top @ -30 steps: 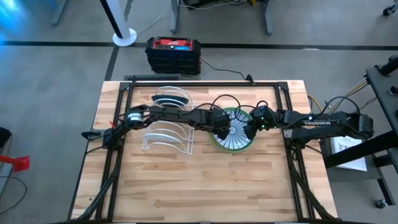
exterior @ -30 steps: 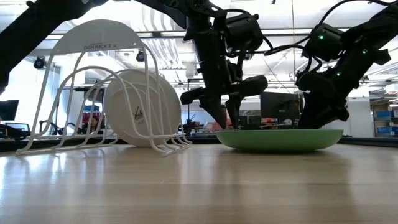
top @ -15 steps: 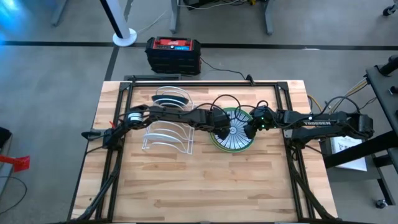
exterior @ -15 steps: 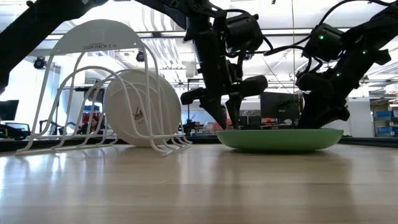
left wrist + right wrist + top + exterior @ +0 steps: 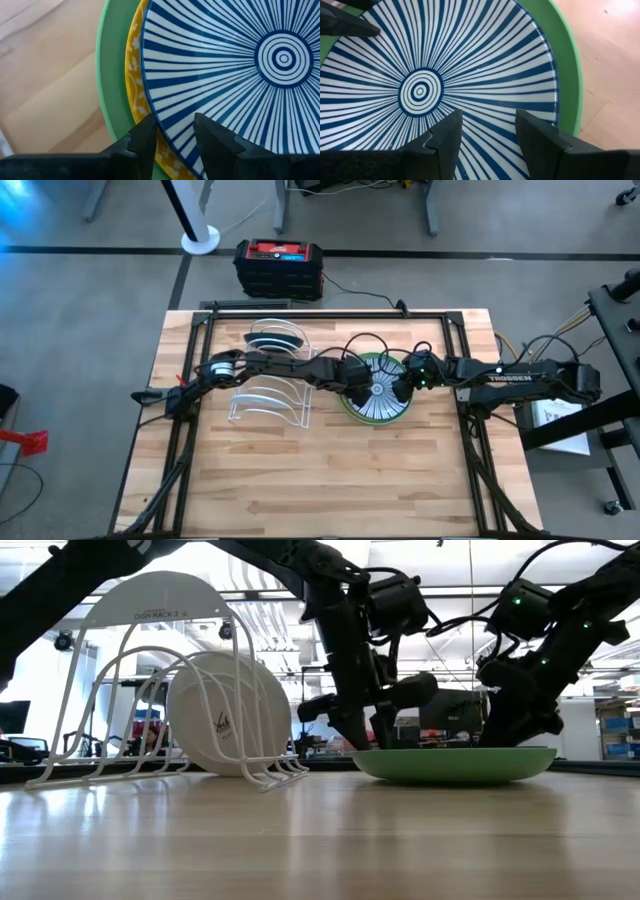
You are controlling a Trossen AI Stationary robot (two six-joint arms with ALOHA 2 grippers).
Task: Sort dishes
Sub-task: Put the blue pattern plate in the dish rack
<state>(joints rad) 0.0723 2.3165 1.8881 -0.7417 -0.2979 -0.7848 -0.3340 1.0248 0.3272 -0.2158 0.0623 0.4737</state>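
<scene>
Plates lie stacked right of the white wire rack (image 5: 270, 385) on the table (image 5: 330, 470): blue-lined plate (image 5: 381, 393) on top, yellow patterned plate (image 5: 134, 75) under it, light green plate (image 5: 455, 764) at the bottom. Since a second ago the left gripper (image 5: 172, 131) has shifted slightly rightward over the stack (fingers narrowly parted, straddling the blue-lined plate's rim). The right gripper (image 5: 485, 131) hasn't moved, jaws parted over the opposite side, holding nothing that I can see. One plate stands in the rack.
</scene>
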